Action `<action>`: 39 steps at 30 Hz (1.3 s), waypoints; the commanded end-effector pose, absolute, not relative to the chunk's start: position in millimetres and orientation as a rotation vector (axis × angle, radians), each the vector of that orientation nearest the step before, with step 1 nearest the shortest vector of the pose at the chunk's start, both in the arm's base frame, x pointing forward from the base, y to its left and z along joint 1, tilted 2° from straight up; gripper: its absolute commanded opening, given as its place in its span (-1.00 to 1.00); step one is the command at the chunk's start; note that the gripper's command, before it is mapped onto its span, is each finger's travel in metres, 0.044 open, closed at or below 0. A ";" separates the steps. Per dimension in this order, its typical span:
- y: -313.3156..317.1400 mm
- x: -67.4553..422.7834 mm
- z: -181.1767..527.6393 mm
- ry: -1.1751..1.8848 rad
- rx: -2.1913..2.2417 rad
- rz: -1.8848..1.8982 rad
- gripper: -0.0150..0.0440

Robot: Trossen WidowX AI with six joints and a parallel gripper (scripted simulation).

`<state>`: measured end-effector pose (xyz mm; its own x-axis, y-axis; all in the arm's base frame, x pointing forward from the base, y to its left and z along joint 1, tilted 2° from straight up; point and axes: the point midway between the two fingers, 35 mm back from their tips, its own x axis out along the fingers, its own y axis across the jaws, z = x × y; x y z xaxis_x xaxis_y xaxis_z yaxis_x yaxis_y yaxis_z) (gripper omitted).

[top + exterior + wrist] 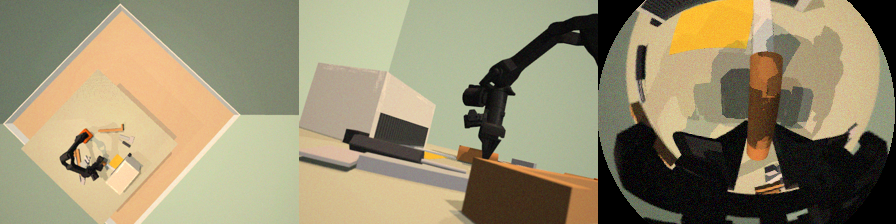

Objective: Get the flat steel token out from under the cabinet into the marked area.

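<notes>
My gripper is shut on a brown-orange stick, which points forward and down in the wrist view. It hangs low over the table, just before the yellow marked area. Behind that area stands the cream cabinet with dark vent slots along its bottom. The stick's pale thin blade reaches from near the gripper toward the cabinet. The steel token does not show in any view.
An orange L-shaped tool, a pale grey T-shaped tool and a dark bar lie behind the marked area. Another orange stick and a grey piece lie by the arm. A dark block sits at the cabinet's corner.
</notes>
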<state>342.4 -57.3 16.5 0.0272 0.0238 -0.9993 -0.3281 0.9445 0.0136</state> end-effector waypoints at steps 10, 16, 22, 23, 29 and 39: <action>-52.3 357.5 17.7 1.522 -0.246 0.271 -0.49; -50.2 363.6 18.1 1.522 -0.246 0.271 -0.49; -48.0 369.7 18.4 1.521 -0.245 0.271 -0.49; -47.7 370.7 18.5 1.521 -0.245 0.271 -0.49; -45.6 376.6 18.8 1.520 -0.245 0.271 -0.49; -42.2 386.1 19.5 1.519 -0.245 0.271 -0.49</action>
<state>382.1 -43.5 18.8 0.0307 0.0250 -0.9992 -0.3288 0.9443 0.0135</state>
